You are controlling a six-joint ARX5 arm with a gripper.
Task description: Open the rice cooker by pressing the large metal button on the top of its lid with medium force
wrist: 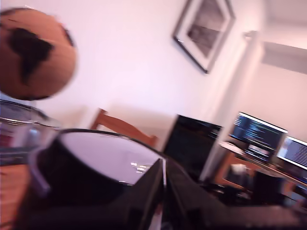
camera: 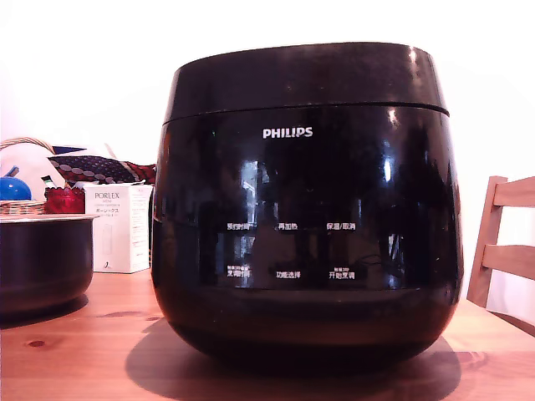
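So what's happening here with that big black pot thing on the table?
That is a rice cooker standing on a wooden table, with its lid shut. A robot arm is meant to press a button on top to open it. The exterior view shows no arm touching the cooker. The wrist view is blurred: it looks across the cooker's top, and a dark shape low in the picture may be the arm's pincer, but whether it is open or shut cannot be told. A smaller dark pot stands beside the cooker.

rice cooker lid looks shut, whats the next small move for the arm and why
Probably ease down over the lid to find the button. The exterior view shows the rice cooker closed with no arm over it. The blurred wrist view sees the lid top from above, the dark tool off it, no button visible.
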